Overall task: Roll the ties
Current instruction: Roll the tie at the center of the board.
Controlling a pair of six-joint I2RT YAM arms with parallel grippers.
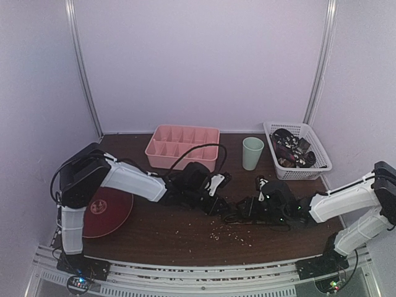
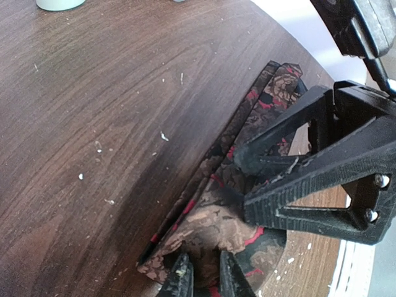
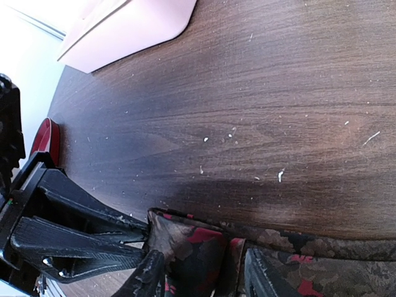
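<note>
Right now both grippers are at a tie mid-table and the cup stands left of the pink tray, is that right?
Not quite. The top view shows the cup right of the pink tray, between it and the basket. The left gripper and the right gripper are indeed at the tie mid-table.

Setting: robot lab test cell | enclosure: plain white walls (image 1: 204,62) around a dark wood-grain table (image 1: 179,232) | rig: left arm (image 1: 133,179) and right arm (image 1: 340,201) on aluminium rail (image 1: 204,271) | props: pink divided tray (image 1: 170,161), green cup (image 1: 252,153), white basket (image 1: 286,125)
</note>
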